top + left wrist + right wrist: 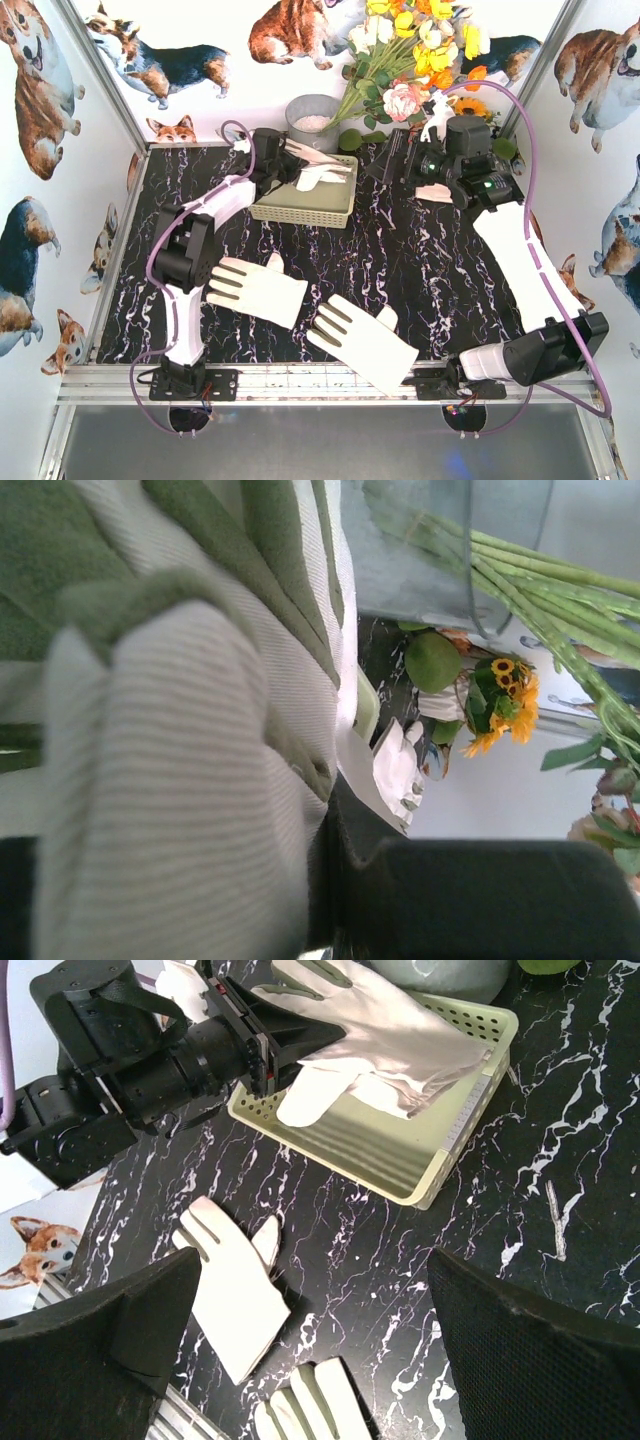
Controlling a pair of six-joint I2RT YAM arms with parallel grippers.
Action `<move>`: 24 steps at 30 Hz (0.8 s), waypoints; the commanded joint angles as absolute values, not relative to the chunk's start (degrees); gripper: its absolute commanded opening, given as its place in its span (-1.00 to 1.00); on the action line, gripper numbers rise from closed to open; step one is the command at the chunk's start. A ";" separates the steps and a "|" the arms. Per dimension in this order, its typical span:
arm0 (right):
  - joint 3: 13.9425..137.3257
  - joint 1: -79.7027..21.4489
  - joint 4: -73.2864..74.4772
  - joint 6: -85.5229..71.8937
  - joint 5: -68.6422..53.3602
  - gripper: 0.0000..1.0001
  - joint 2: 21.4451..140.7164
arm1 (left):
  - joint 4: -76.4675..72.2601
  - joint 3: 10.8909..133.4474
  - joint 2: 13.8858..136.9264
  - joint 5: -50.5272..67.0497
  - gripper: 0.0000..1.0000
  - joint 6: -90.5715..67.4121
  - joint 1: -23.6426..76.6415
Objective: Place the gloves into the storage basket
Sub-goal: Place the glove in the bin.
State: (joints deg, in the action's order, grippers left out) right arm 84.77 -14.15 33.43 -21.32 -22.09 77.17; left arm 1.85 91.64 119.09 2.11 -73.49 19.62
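Note:
My left gripper [283,160] is shut on a cream glove [322,172] and holds it over the far part of the pale yellow storage basket [300,205]. The right wrist view shows the same glove [395,1035] draped from the left gripper [262,1048] across the basket [455,1150]. In the left wrist view the glove [170,740] fills the frame beside my fingers [480,900]. Two more gloves lie flat on the table, one left [258,289] [232,1282] and one near the front [362,341] [310,1415]. My right gripper [432,165] [320,1360] is open and empty, high above the table.
A round grey pot [312,121] stands behind the basket. A flower bouquet [410,55] leans over the back right. A pale cloth-like thing [432,193] lies under the right gripper. Corgi-print walls close in the left, right and back sides.

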 commanded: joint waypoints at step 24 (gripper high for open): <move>86.80 -13.45 30.97 -21.36 -22.11 0.95 79.22 | 12.26 94.37 127.86 3.34 -1.00 -76.24 17.66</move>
